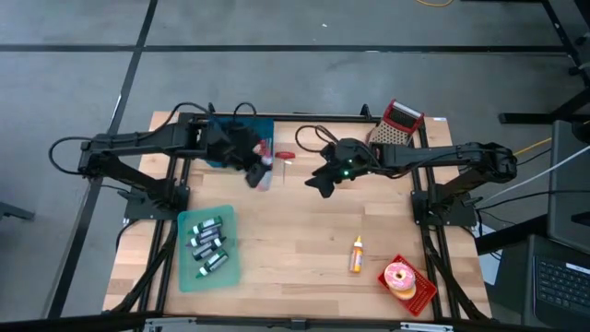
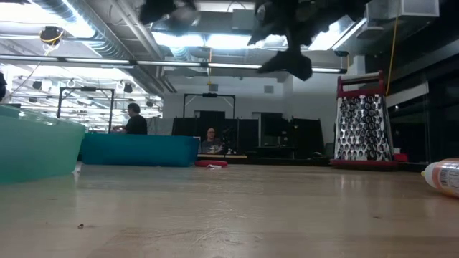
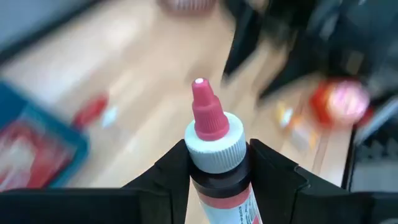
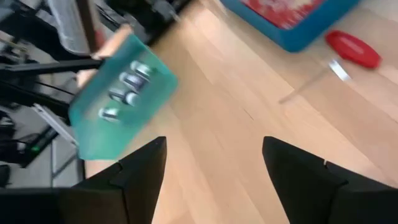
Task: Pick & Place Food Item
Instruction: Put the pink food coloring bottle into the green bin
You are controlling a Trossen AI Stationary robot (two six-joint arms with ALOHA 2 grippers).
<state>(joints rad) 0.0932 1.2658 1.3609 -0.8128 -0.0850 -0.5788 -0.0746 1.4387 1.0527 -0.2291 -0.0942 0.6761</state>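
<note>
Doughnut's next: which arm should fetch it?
Probably right. Its pincer is open and empty, and the doughnut lies on its side. The left pincer is busy, shut on a bottle.

Grey concrete floor (image 1: 277,23) (dark seams), exposed ceiling ducts (image 2: 107,29), bright strip lights (image 2: 179,39).

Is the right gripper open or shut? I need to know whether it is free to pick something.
Open: the right gripper shows its two dark fingers spread wide, with only bare table between them.
</note>
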